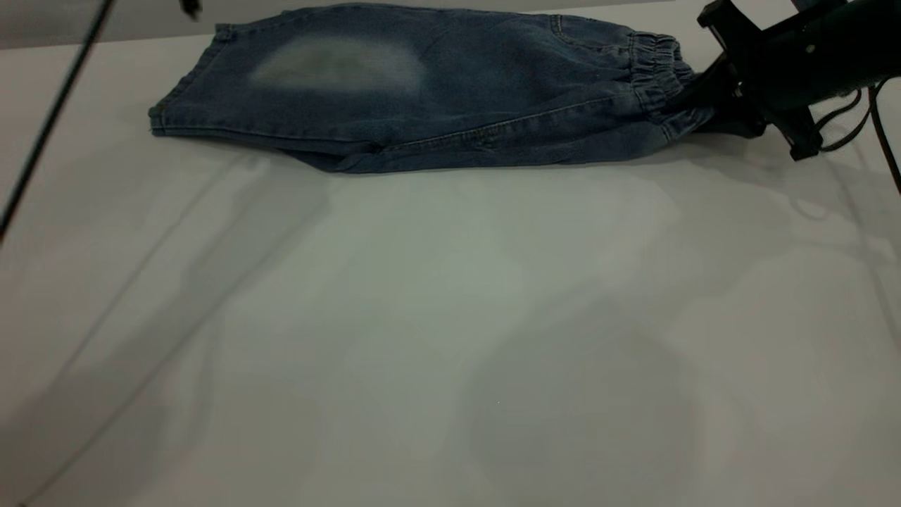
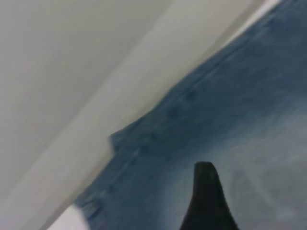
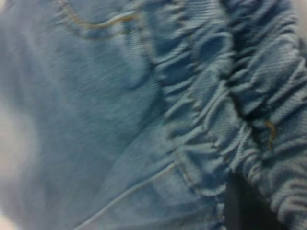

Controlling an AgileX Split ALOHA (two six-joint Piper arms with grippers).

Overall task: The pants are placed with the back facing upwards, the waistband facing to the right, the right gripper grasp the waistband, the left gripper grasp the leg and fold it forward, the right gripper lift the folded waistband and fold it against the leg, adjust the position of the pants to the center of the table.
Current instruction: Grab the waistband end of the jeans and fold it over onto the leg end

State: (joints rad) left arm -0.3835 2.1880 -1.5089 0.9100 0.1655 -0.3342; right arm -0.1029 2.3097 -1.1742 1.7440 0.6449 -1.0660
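The pants (image 1: 450,84) lie folded lengthwise near the table's (image 1: 450,317) far edge, with a plain faded-patch side up. The printed leg is hidden. The waistband (image 1: 654,70) points right, and my right gripper (image 1: 693,105) is shut on its lower corner. In the right wrist view one dark finger (image 3: 242,206) sits among the ruched waistband (image 3: 249,96). My left gripper (image 2: 238,206) hovers open over the pants' (image 2: 230,110) hem end, holding nothing. Only one black finger (image 2: 206,196) of it shows. In the exterior view just a black tip (image 1: 190,7) appears at the top left.
A thin dark cable (image 1: 49,120) slants across the left side. Black cables (image 1: 855,120) hang from the right arm (image 1: 809,49). The table's far edge (image 1: 105,39) runs just behind the pants. Wide white surface stretches in front of them.
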